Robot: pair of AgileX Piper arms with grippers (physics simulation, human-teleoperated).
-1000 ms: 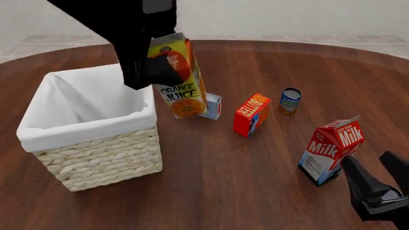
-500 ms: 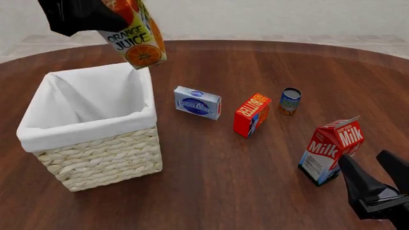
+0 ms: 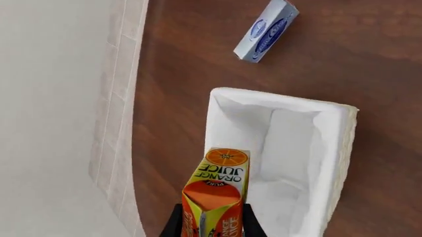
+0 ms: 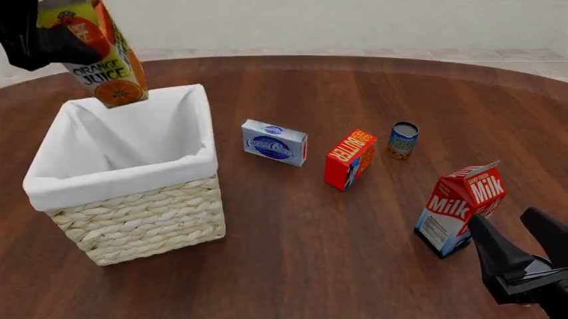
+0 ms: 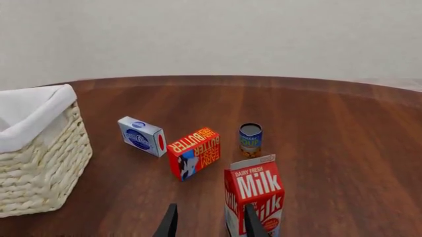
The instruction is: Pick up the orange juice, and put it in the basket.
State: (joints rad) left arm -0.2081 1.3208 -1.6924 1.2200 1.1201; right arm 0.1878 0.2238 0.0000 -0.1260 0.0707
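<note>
My left gripper (image 4: pixel 49 43) is shut on the orange juice (image 4: pixel 102 56), a tall yellow carton with an orange-red band. It holds the carton tilted in the air above the far left rim of the basket (image 4: pixel 133 212). In the left wrist view the orange juice (image 3: pixel 216 195) sits between the fingers, over the far edge of the basket's white liner (image 3: pixel 287 148). My right gripper (image 4: pixel 523 249) is open and empty at the near right, just beside the milk carton (image 4: pixel 461 207).
A blue-white box (image 4: pixel 275 142), a red-orange butter box (image 4: pixel 350 159) and a small can (image 4: pixel 403 139) stand in a row right of the basket. The milk carton (image 5: pixel 256 195) stands right in front of the right gripper (image 5: pixel 207 222).
My left gripper has carried the orange juice up and to the left, from beside the blue-white box to above the basket's far left rim. The right arm has hardly moved.
</note>
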